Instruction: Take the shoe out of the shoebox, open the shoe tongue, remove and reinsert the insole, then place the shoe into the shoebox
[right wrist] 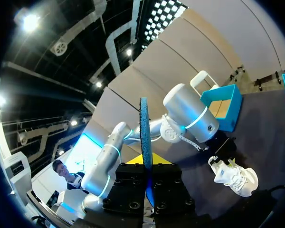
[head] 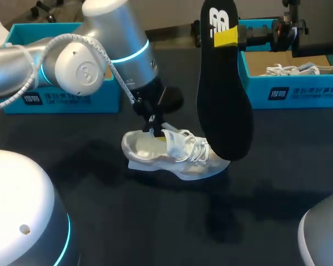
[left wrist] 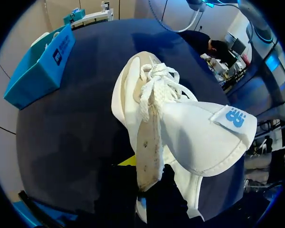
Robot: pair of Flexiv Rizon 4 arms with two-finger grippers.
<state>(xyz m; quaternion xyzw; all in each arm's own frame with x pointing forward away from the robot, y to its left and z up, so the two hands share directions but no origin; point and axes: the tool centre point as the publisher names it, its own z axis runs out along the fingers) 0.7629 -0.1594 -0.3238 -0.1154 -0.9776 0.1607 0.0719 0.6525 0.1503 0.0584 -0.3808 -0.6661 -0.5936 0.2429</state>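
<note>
The white shoe (head: 175,152) lies on the dark table, tilted up at its heel side. My left gripper (head: 155,126) comes down from above and is shut on the shoe's upper edge beside the laces. In the left wrist view the white shoe (left wrist: 180,128) stretches away from my left gripper (left wrist: 149,183), with its tongue folded out and one yellow tip just showing. The black insole (head: 225,105) hangs upright above the shoe's toe, and my right gripper (head: 228,36) is shut on its top end. The insole (right wrist: 145,128) stands edge-on between my right gripper's (right wrist: 147,164) fingers.
A blue shoebox (head: 61,101) sits at the back left behind my left arm. A second blue shoebox (head: 291,91) at the back right holds another white shoe (head: 299,69). My left arm (right wrist: 185,116) and the shoe (right wrist: 232,176) show in the right wrist view.
</note>
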